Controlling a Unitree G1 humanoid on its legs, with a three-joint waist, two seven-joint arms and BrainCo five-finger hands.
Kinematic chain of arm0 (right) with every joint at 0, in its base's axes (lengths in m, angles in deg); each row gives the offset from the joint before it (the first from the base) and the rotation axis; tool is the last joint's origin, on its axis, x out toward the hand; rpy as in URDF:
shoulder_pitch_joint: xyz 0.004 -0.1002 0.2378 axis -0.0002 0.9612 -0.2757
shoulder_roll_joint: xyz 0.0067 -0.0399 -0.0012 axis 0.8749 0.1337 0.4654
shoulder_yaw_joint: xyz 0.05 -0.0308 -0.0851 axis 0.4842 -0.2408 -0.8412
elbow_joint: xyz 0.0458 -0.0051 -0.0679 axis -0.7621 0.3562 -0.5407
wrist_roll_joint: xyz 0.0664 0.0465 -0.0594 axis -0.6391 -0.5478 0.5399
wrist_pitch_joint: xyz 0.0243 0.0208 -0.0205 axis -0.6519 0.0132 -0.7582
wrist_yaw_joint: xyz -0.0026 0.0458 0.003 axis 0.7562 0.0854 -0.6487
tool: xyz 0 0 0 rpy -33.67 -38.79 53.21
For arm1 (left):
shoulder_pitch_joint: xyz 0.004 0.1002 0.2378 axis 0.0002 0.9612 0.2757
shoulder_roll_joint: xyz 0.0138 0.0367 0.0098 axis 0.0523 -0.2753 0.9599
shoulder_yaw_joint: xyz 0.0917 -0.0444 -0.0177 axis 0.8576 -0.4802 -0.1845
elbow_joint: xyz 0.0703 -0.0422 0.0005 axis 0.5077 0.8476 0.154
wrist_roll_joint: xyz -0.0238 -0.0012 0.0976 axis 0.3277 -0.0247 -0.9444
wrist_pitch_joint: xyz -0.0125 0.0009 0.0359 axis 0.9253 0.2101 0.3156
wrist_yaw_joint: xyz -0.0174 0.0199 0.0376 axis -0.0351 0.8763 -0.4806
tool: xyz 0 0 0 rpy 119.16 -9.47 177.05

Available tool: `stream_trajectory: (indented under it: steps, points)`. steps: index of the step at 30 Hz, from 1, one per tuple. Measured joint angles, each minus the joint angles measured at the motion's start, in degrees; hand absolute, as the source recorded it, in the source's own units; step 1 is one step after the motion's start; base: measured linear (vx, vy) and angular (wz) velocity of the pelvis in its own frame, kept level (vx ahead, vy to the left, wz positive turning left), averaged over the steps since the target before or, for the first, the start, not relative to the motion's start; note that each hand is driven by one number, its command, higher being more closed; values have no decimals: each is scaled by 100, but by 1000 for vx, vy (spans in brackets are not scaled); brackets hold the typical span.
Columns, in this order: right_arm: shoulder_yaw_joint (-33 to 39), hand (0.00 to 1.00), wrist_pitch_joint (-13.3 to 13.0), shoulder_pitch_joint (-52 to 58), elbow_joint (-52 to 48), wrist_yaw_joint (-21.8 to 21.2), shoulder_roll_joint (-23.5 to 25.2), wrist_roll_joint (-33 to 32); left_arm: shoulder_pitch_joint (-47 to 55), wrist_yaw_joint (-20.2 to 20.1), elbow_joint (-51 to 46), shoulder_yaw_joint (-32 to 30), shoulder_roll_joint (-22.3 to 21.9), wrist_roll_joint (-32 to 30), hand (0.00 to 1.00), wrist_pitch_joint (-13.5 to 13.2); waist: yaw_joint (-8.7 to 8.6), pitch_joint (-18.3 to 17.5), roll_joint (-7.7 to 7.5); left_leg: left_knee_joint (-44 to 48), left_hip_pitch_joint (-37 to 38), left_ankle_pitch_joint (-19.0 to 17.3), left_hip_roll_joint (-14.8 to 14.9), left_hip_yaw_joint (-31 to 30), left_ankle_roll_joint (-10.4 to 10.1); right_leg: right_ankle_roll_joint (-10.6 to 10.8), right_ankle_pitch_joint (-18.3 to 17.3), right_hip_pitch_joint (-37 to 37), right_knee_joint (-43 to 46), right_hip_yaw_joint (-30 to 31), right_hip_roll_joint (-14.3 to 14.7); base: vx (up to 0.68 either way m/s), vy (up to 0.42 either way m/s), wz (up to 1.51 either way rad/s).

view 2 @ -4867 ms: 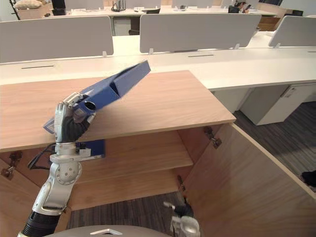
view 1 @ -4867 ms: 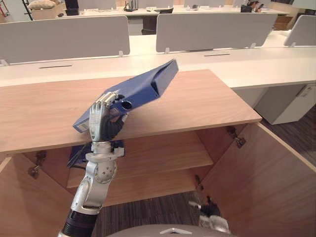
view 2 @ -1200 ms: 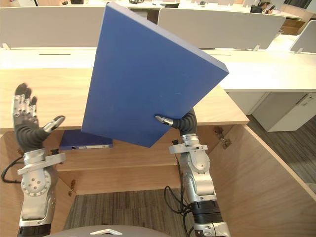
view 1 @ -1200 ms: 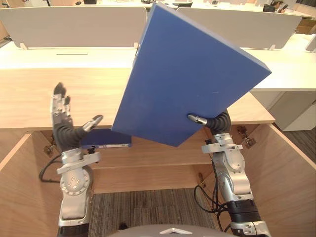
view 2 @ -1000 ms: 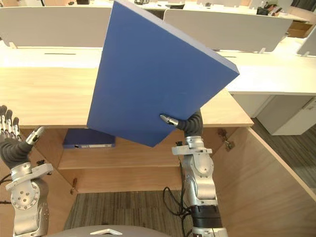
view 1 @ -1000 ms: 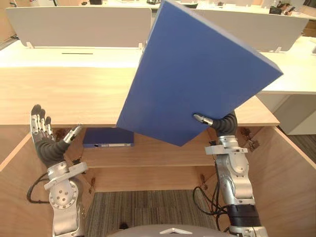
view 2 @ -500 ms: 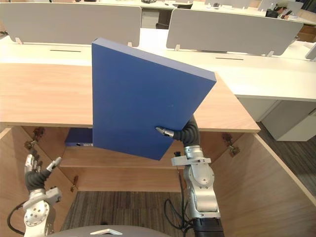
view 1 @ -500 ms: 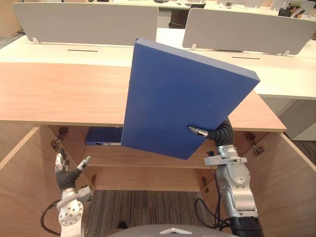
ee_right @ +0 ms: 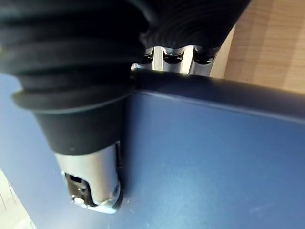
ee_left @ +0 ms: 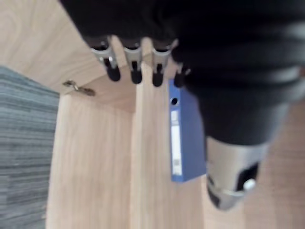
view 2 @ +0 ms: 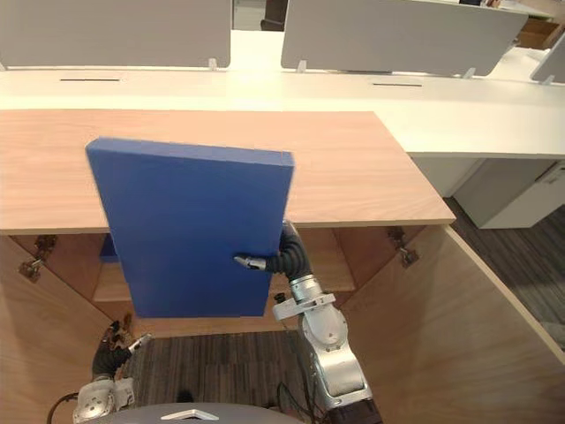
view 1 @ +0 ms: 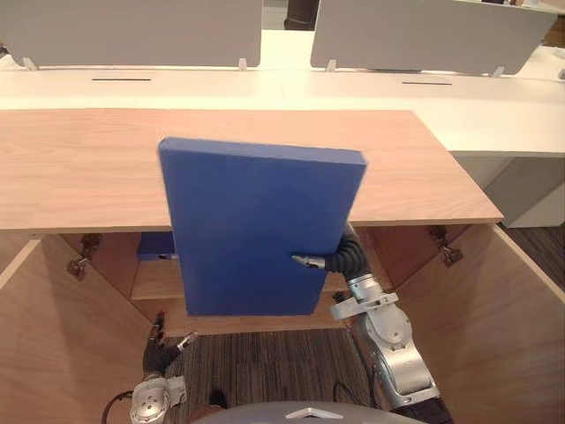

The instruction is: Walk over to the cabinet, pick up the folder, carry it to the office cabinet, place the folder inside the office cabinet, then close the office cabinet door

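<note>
Before the open office cabinet [view 1: 88, 168], the blue folder [view 1: 256, 230] is held off every surface, upright with a slight lean, broad face toward the camera. Its upper part overlaps the front edge of the cabinet's wooden top; its lower part hangs across the opening. It is not inside the cabinet. The right hand [view 1: 340, 259] grasps the folder at its right edge. The thumb [ee_right: 93, 176] is pressed across the near face and the fingers [ee_right: 176, 57] are curled over the edge onto the far side. The left hand [view 1: 163, 349] hangs well above the carpeted floor [view 1: 265, 362], in front of the cabinet's left side. It is released, fingers [ee_left: 133, 64] straight in a row and thumb apart, touching nothing. Both doors stand swung outward: the left door [view 1: 53, 344] and the right door [view 1: 494, 336], with hinges visible at the upper inner corners. An inner shelf [view 1: 154, 281] shows to the left of the held folder. A second folder [ee_left: 183, 138], also blue, lies flat on that shelf toward the back left, its labelled spine facing outward, and is partly hidden behind the held folder in the head views. Behind the cabinet runs a white desk [view 1: 494, 115] carrying grey divider panels [view 1: 132, 31].
</note>
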Motion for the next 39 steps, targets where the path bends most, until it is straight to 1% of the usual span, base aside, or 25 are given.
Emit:
stream_trajectory:
  steps: [1, 2, 3, 4, 5, 6, 8, 9, 10, 11, 13, 15, 17, 19, 23, 26, 28, 29, 31, 32, 33, 35, 37, 38, 39]
  points:
    - [-114, 100, -16, -66, 127, 65, -8, 118, -89, 2, 151, 76, 61, -22, 0, 10, 9, 97, 25, 34, -30, -14, 40, 98, -7, -8, -8, -138, 115, 112, 6, -24, 9, -38]
    - [-168, 100, -16, -117, 175, 93, -32, 219, -157, 1, 217, 104, 95, -63, 0, 10, 9, 150, -5, 42, -69, -14, 50, 136, -7, -7, -8, -234, 203, 142, 11, -34, 6, -26]
    - [-243, 100, -17, -223, 252, 144, -38, 344, -316, 8, 350, 148, 162, -76, 0, 13, -16, 259, -3, 240, -283, -53, 72, 141, 10, -13, -16, -447, 416, 159, 12, -65, -8, -21]
    - [-358, 100, -24, -478, 379, 268, -39, 550, -606, 24, 505, 208, 273, -142, 0, 13, -44, 500, -36, 826, -719, -264, 139, 200, 35, -41, -54, -807, 711, 254, 22, -118, -36, -31]
    - [-523, 100, -24, -833, 507, 352, -107, 729, -921, 28, 647, 218, 341, -223, 0, 15, -48, 770, -13, 1543, -1209, -523, 291, 239, 81, -65, -80, -1128, 1017, 307, 68, -176, -54, -32]
    - [-603, 100, -25, -995, 603, 398, -134, 799, -1029, 37, 744, 233, 365, -259, 0, 18, -77, 833, 34, 1908, -1500, -639, 374, 235, 110, -68, -94, -1344, 1187, 331, 102, -231, -23, -35]
    - [-922, 100, -23, -1540, 991, 524, -211, 1067, -1557, 145, 907, 309, 460, -335, 0, 37, -101, 1132, 207, 2897, -2294, -1009, 639, 248, 146, -56, -268, -2094, 1915, 439, 205, -245, 35, -27]
    - [-991, 100, -20, -1632, 1055, 540, -221, 1115, -1653, 164, 982, 321, 501, -348, 0, 50, -106, 1171, 222, 3073, -2458, -1084, 673, 248, 142, -46, -339, -2289, 2099, 460, 210, -229, 46, -18]
    - [-1056, 100, -14, -1712, 1066, 572, -239, 1173, -1708, 172, 1004, 326, 564, -346, 0, 52, -113, 1238, 244, 3284, -2650, -1236, 726, 250, 87, -52, -468, -2510, 2345, 481, 218, -199, 37, -12]
    - [-1157, 100, -14, -1794, 1066, 592, -303, 1212, -1753, 179, 1005, 373, 639, -346, 0, 53, -110, 1366, 277, 3569, -2889, -1342, 779, 238, 74, -88, -603, -2778, 2651, 504, 219, -177, 33, -8]
    - [-1249, 100, -13, -1838, 1068, 599, -391, 1339, -1808, 227, 1001, 441, 666, -343, 0, 54, -78, 1481, 333, 3776, -3159, -1383, 810, 227, 84, -90, -657, -3086, 2882, 511, 209, -118, 29, -3]
    - [-1389, 100, 10, -1855, 1090, 602, -410, 1410, -1852, 264, 956, 497, 677, -339, 0, 53, -31, 1512, 363, 4028, -3552, -1426, 872, 222, 111, -111, -710, -3491, 3182, 526, 202, -97, 14, -3]
    - [-1491, 100, 49, -1966, 1175, 624, -380, 1448, -1974, 290, 881, 507, 658, -328, 0, 53, 40, 1670, 388, 4355, -3959, -1503, 959, 209, 129, -133, -800, -3919, 3546, 537, 184, -94, 4, -4]
    - [-1478, 100, 85, -2112, 1167, 642, -356, 1442, -1990, 309, 693, 391, 627, -315, 0, 54, 50, 1723, 403, 4585, -4302, -1547, 1017, 196, 153, -149, -866, -4271, 3793, 505, 167, -59, -6, -1]
    - [-1299, 100, 142, -2168, 944, 725, -360, 1372, -2041, 366, 266, 256, 479, -271, 0, 55, 96, 1823, 462, 4904, -4812, -1597, 1062, 73, 182, -183, -991, -4731, 4161, 378, 108, -43, -22, 9]
    - [-1208, 100, 216, -2173, 841, 695, -347, 812, -2048, 372, 70, 147, 313, -262, 0, 55, 198, 1867, 478, 5110, -5035, -1685, 1107, 51, 182, -188, -1097, -4965, 4400, 365, 94, -1, -7, 1]
    - [-888, 100, 245, -2166, 749, 695, -242, 273, -2050, 367, -205, 104, 204, -238, 0, 40, 268, 1941, 503, 5205, -5209, -1722, 1113, 3, 176, -195, -1163, -5103, 4510, 278, 38, 22, -14, 9]
    - [-784, 100, 245, -2178, 749, 700, -187, 155, -2061, 368, -253, 77, 182, -204, 0, 34, 269, 1960, 507, 5223, -5260, -1725, 1112, -10, 178, -197, -1177, -5141, 4537, 241, 6, 29, -17, 15]
    - [-461, 100, 245, -2231, 750, 710, -54, -293, -2086, 367, -393, 70, 162, -48, 0, 33, 314, 1986, 506, 5304, -5463, -1736, 1109, -70, 177, -185, -1218, -5304, 4646, 183, -15, 49, -27, 16]
    - [-202, 100, 243, -2300, 754, 728, 1, -568, -2168, 368, -470, 68, 167, -37, 0, 32, 360, 2144, 512, 5404, -5507, -1732, 1101, -118, 209, -160, -1273, -5326, 4789, 132, -54, 51, -31, 15]
    - [-157, 100, 242, -2313, 754, 738, 19, -651, -2181, 367, -479, 68, 168, -35, 0, 30, 371, 2171, 510, 5423, -5518, -1738, 1101, -125, 211, -165, -1291, -5336, 4815, 129, -60, 54, -49, 20]
    - [272, 100, 235, -2539, 770, 917, 175, -1147, -2227, 367, -570, 67, 147, 59, 0, 29, 404, 2217, 508, 5539, -5811, -1746, 1082, -217, 206, -176, -1382, -5610, 5013, 91, -96, 32, -58, 15]
    - [543, 100, 221, -2786, 781, 1054, 242, -1409, -2284, 372, -633, 59, 116, 75, 0, 33, 424, 2322, 507, 5635, -5947, -1754, 1082, -255, 195, -197, -1440, -5744, 5157, 82, -108, 25, -73, 9]
    - [851, 100, 172, -3012, 779, 1237, 283, -1662, -2278, 374, -851, 61, 85, 99, 0, 46, 429, 2427, 498, 5738, -6079, -1771, 1085, -288, 190, -198, -1498, -5878, 5303, 77, -119, 12, -77, 10]
    - [978, 100, 142, -3096, 774, 1279, 293, -1774, -2230, 375, -1082, 63, 57, 140, 0, 59, 435, 2465, 507, 5793, -6141, -1780, 1085, -317, 181, -200, -1528, -5926, 5362, 64, -127, -8, -98, 13]
